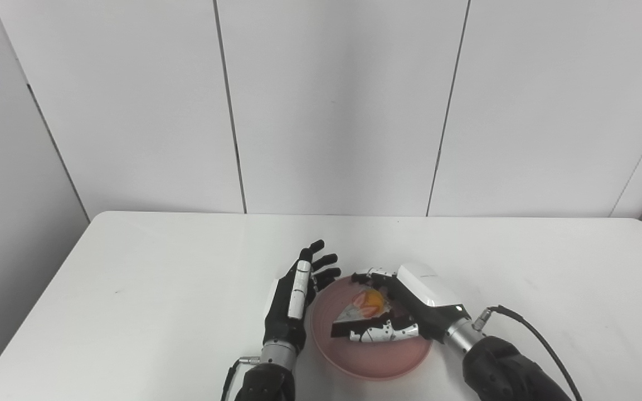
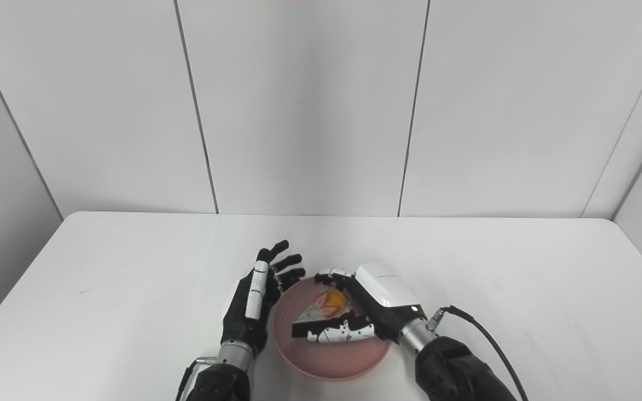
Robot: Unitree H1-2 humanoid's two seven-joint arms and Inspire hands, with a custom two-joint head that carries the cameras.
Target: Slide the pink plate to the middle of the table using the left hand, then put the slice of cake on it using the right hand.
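Observation:
The pink plate [image 1: 377, 359] sits on the white table near its front edge, about mid-width. A slice of cake [image 1: 364, 309] with a strawberry and an orange piece on top is over the plate. My right hand [image 1: 404, 309] is shut on the cake, fingers behind it and thumb in front. My left hand [image 1: 296, 298] is open, fingers spread and pointing away, right beside the plate's left rim. Whether it touches the rim cannot be told.
The white table [image 1: 159, 278] stretches to a wall of white panels behind. A black cable [image 1: 527, 326] loops from my right wrist over the table's right front.

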